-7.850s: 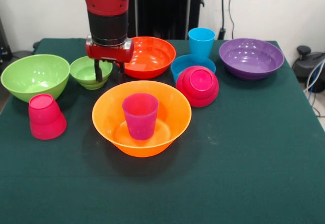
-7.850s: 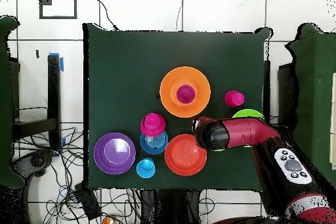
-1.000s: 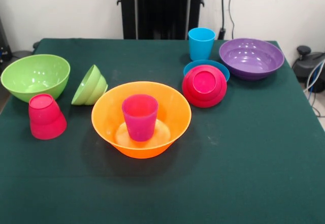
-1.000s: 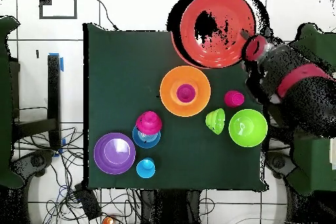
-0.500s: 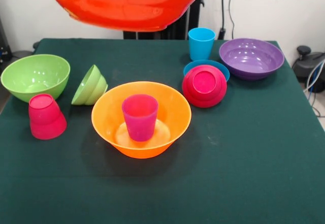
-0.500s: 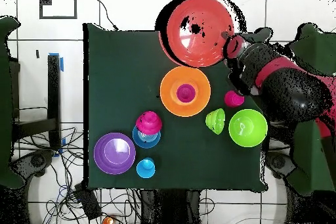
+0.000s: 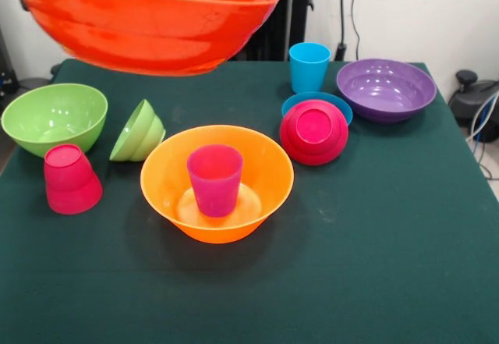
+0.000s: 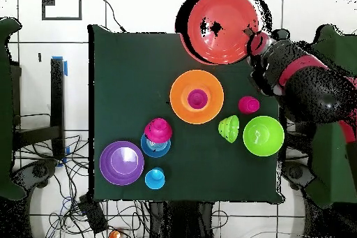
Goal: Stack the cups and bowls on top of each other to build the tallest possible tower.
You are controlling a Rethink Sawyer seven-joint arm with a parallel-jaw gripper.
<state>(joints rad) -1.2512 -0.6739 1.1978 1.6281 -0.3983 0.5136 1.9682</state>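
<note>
A large red-orange bowl [image 7: 140,16] hangs in the air above the table's far left in the front view. In the overhead view my gripper [image 8: 254,40] is shut on this bowl's [image 8: 219,26] rim. A large orange bowl [image 7: 265,164] [image 8: 180,94] stands mid-table with a purple-magenta cup [image 7: 215,179] [image 8: 198,98] upright inside. A red-pink cup [image 7: 70,178] stands upside down. A small lime bowl [image 7: 138,132] lies on its side beside a large lime bowl [image 7: 53,116]. A pink-red bowl [image 7: 314,131] lies upside down on a blue bowl [image 7: 295,102]. A sky blue cup [image 7: 309,66] and a purple bowl [image 7: 386,88] stand behind.
The table has a dark green cloth [image 7: 390,227]. A black stand [image 7: 273,8] stands at the far edge. Cables [image 8: 70,193] lie on the floor beside the table. The arm [image 8: 307,85] reaches in over the table's edge by the lime bowls.
The red-orange bowl came into the front view from above and has moved to the picture's left and a little lower. The arm has shifted with it. The other things have not moved.
</note>
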